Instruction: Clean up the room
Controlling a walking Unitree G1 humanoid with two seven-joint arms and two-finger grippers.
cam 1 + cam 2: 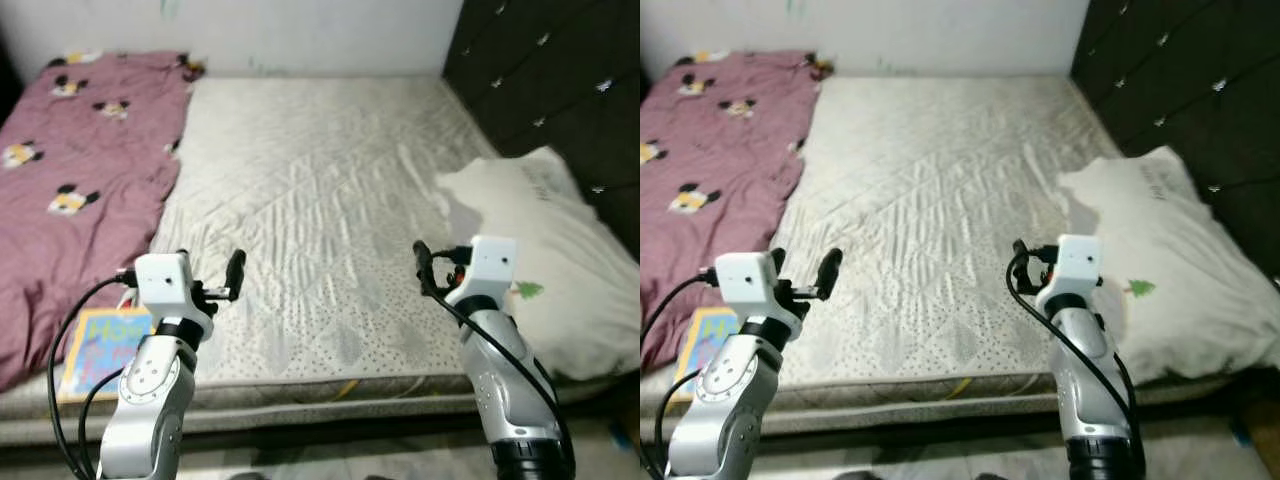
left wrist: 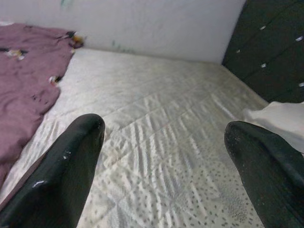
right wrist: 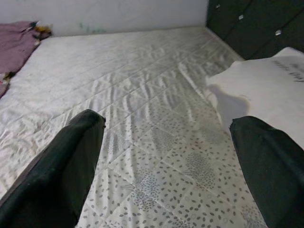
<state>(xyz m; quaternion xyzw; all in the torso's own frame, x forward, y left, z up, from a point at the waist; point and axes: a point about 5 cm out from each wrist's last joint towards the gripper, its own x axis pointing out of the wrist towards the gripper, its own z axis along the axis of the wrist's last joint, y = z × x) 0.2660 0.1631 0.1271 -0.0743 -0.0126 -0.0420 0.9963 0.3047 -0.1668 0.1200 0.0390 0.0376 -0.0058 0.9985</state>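
Note:
A bare white quilted mattress [image 1: 320, 170] lies before me. A pink blanket [image 1: 80, 170] with cartoon mouse prints is crumpled over its left side. On the right side, against the dark headboard, rests a white pillow [image 1: 545, 270]. At the near left corner, beside the blanket's edge, lies a colourful picture book [image 1: 100, 350]. My left gripper [image 1: 208, 266] hovers open over the near edge of the mattress, close to the book. My right gripper [image 1: 455, 262] hovers open just left of the pillow. Neither holds anything.
A dark tufted headboard [image 1: 560, 80] runs along the right. A pale wall [image 1: 300, 30] closes the far side. The bed's front edge [image 1: 330, 385] is just below my arms, with a strip of floor beneath.

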